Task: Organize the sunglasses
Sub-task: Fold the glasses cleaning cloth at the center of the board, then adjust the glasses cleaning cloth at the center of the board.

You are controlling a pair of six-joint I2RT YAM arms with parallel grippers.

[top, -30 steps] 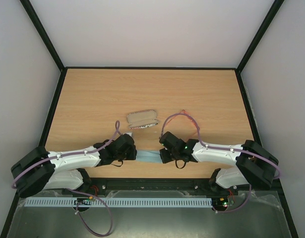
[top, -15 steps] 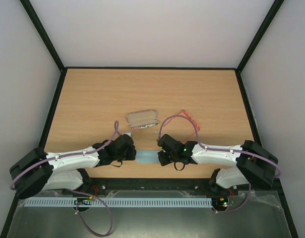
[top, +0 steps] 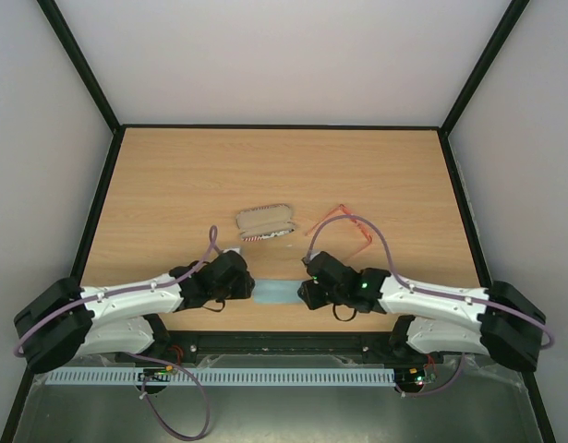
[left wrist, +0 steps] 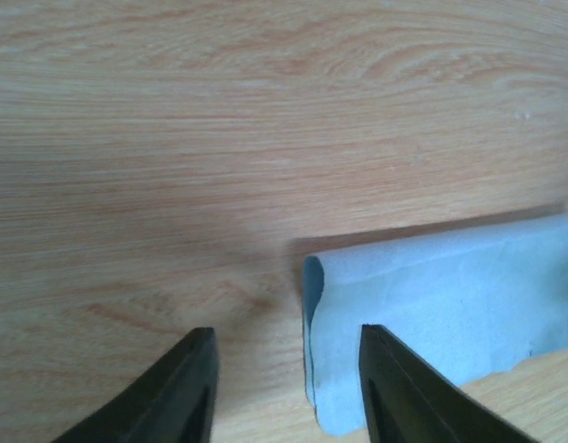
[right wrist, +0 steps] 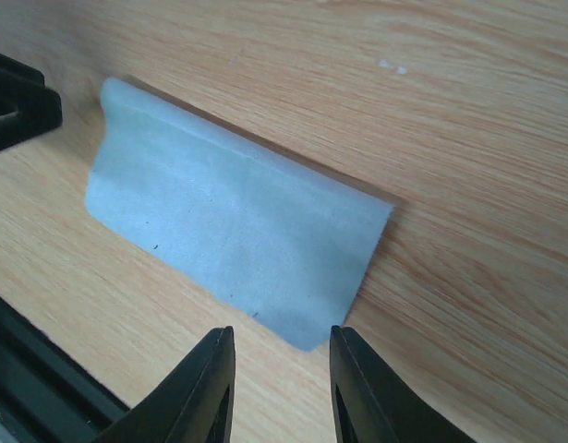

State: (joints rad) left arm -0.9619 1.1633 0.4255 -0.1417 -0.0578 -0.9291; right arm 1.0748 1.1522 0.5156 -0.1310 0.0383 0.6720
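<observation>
The thin, translucent red-orange sunglasses (top: 332,215) lie on the wooden surface (top: 173,175), just right of the oblong open case (top: 265,221), and nothing touches them. Nearer the arms lies a folded light blue cloth (top: 277,293). The left jaws and the right jaws stand released at its two ends and hold nothing.

The far half of the table (top: 173,175) and its side edges lie open. Mid-table, the open glasses case (top: 265,222) and the sunglasses (top: 344,221) leave a narrow gap. At the near edge, the left gripper (left wrist: 284,388) and right gripper (right wrist: 279,378) flank the folded blue cloth (top: 276,293).
</observation>
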